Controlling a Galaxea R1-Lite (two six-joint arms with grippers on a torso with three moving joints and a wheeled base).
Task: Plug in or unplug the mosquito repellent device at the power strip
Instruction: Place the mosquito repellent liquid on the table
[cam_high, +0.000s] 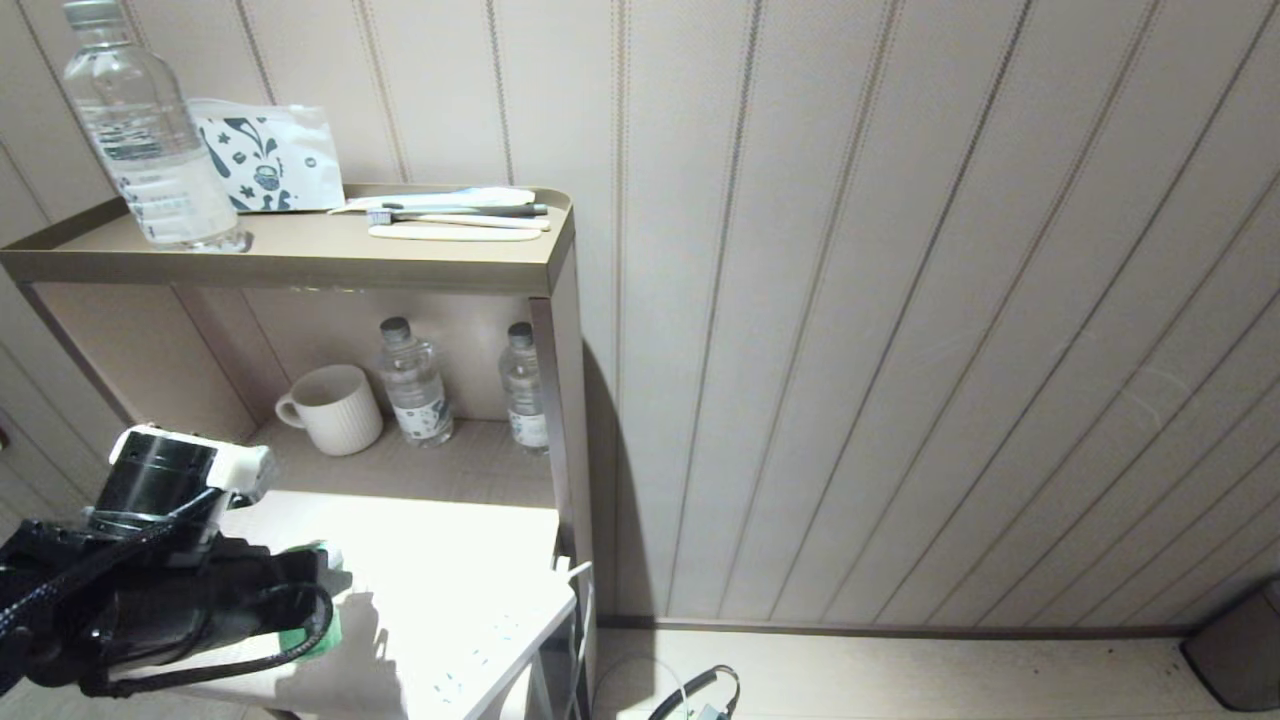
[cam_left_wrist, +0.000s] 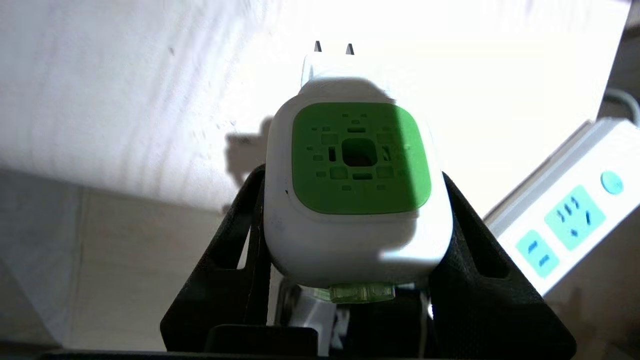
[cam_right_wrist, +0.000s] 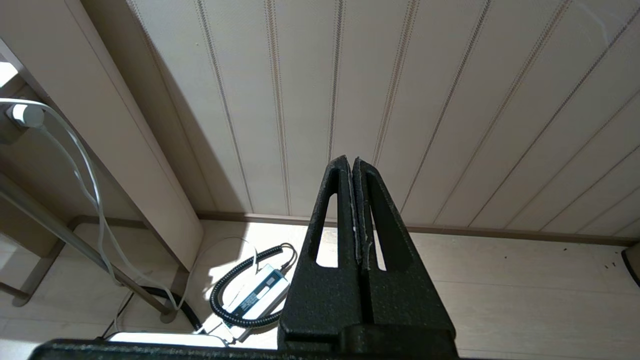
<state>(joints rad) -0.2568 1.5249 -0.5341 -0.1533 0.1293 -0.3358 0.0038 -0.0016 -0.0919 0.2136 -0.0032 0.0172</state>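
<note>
Left pincer (cam_left_wrist: 352, 280): closed on the mosquito repellent device (cam_left_wrist: 355, 200), fingers (cam_left_wrist: 235, 250) clamping its white head, prongs pointing away over the worktop (cam_left_wrist: 125, 100).

Power strip (cam_left_wrist: 565, 220): flat on the worktop off to one side of the prongs, long axis slanting, sockets unoccupied.

Head view: strip washed out by glare; left wrist view shows sockets plainly.

Right pincer (cam_right_wrist: 354, 167): shut, empty, facing wall, farther.

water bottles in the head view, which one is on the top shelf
The big bottle at the top shelf's left end, beside the patterned pouch. The two smaller bottles stand on the lower shelf next to the mug.
</note>
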